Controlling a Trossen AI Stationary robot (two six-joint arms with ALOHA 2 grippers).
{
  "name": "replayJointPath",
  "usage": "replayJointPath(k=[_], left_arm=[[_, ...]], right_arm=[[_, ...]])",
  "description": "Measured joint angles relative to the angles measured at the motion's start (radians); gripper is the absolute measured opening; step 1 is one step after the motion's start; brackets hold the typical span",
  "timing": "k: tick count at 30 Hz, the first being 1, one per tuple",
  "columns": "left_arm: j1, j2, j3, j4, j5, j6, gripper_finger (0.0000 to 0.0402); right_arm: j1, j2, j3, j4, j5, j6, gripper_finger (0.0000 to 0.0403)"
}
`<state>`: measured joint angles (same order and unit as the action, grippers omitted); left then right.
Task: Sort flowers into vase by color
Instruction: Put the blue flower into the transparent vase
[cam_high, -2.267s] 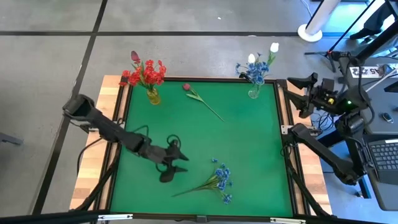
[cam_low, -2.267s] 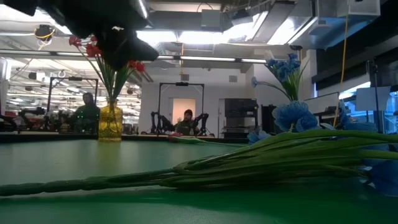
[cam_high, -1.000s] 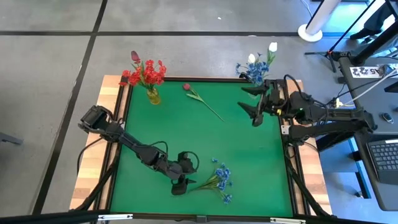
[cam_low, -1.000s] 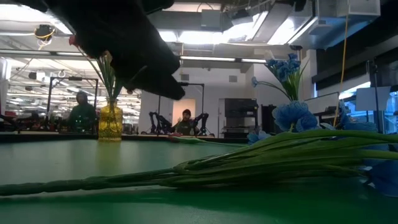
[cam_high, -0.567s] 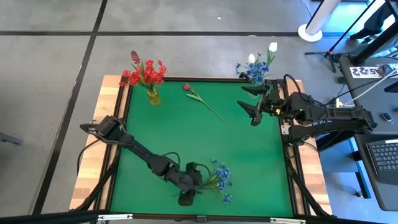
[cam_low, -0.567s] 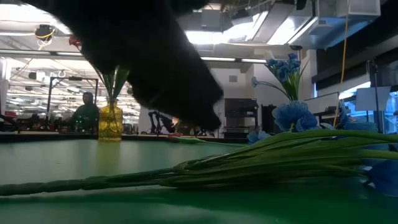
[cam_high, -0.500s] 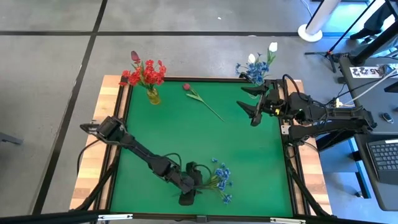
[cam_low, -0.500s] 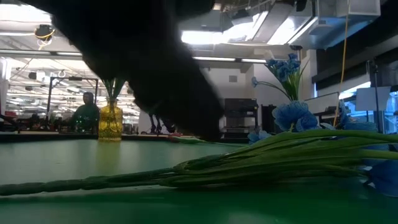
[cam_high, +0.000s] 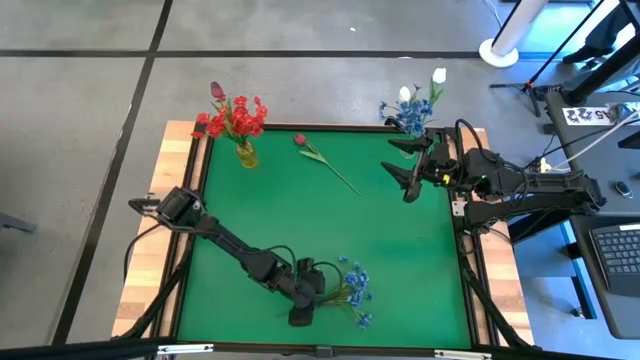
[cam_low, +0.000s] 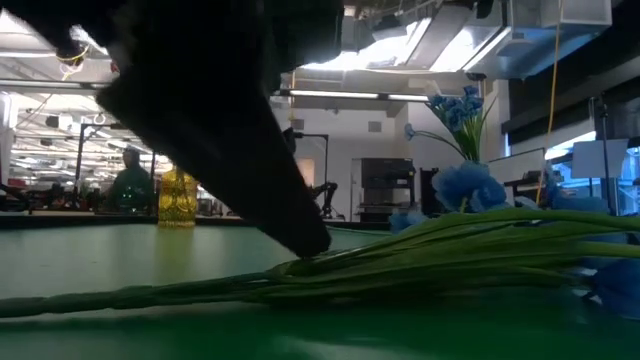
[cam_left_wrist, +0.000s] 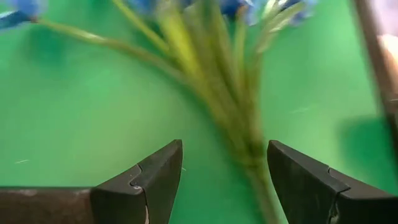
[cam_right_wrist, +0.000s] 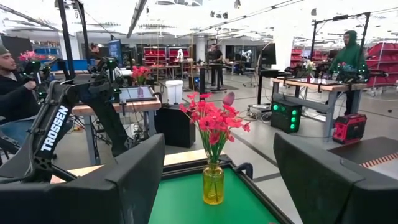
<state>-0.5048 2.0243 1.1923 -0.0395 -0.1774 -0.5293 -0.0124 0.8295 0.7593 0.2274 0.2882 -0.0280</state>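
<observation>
Down at the near edge of the green tabletop (cam_high: 300, 210), right of centre, lies the blue blossom cluster (cam_high: 354, 288), stems gathered and pointing left, heads fanned to the right. The left gripper (cam_high: 306, 300) has its fingers spread wide around the bundled stems (cam_left_wrist: 239, 134), one finger (cam_left_wrist: 146, 183) on either side, with nothing clamped yet.

To do this pick well, I would settle low enough that both fingers pass the whole bundle, then close where the stems run together, not out among the splayed heads, so that no stalk slips free. Lifting slowly would keep the blossoms from dragging.

Its likely home is the clear vase (cam_high: 407, 150) at the far right corner, already carrying blue and white blooms. The right gripper (cam_high: 408, 168) hovers just beside that vase, fingers wide apart and empty; it may need to clear off before delivery.

A single red-pink tulip (cam_high: 322, 159) lies loose at the far middle. The yellow vase (cam_high: 246, 155) with red blossoms stands at the far left corner.
</observation>
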Motion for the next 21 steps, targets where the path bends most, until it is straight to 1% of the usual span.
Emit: replayJointPath(k=[3, 6, 10, 13, 15, 21], left_arm=[[-0.013, 0.000, 0.024, 0.021, 0.036, 0.004, 0.0229], [-0.024, -0.002, 0.044, 0.029, 0.038, 0.019, 0.0229], [-0.019, -0.001, 0.047, 0.015, 0.005, 0.034, 0.0229], [-0.007, 0.010, 0.048, -0.027, -0.024, 0.034, 0.0229], [-0.004, 0.025, 0.047, -0.039, -0.026, 0.034, 0.0229], [-0.004, 0.079, 0.053, 0.005, -0.019, 0.019, 0.0229]], right_arm=[[0.000, 0.000, 0.000, 0.000, 0.011, 0.000, 0.0298], [0.000, 0.000, 0.000, 0.000, 0.015, 0.000, 0.0298], [0.000, 0.000, 0.000, 0.000, 0.015, 0.000, 0.0298], [0.000, 0.000, 0.000, -0.001, 0.015, 0.000, 0.0298], [0.000, 0.000, 0.000, -0.001, 0.015, 0.000, 0.0298], [0.000, 0.000, 0.000, -0.007, 0.015, 0.000, 0.0298]])
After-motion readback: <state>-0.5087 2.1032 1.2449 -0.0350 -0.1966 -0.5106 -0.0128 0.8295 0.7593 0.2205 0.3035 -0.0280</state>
